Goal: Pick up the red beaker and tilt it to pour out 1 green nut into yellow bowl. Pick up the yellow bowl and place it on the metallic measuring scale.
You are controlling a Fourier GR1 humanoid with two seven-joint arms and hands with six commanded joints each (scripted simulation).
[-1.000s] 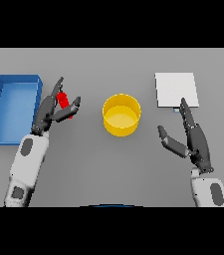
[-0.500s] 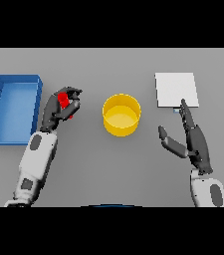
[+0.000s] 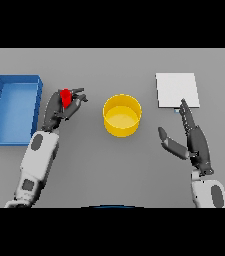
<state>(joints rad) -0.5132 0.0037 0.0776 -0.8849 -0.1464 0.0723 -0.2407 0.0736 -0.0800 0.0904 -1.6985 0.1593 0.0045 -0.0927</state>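
Left hand (image 3: 59,111), fingers curled around the half-hidden red beaker (image 3: 66,97), left of the yellow bowl (image 3: 122,115); right hand (image 3: 193,141), fingers straight, right of it.

One beaker (image 3: 65,97), bowl (image 3: 122,116), scale (image 3: 177,90), tray (image 3: 14,108).

This looks like a bare laboratory-style test bench rather than a home or shop. A plain, flat grey table (image 3: 109,170) fills the whole view, with no walls, furniture or clutter showing. The few items on it suit measuring work: a small red beaker (image 3: 65,97), a round yellow bowl (image 3: 122,116), a flat, square, pale metallic measuring scale (image 3: 177,89), and an open, rectangular blue bin (image 3: 13,109) at the left side.
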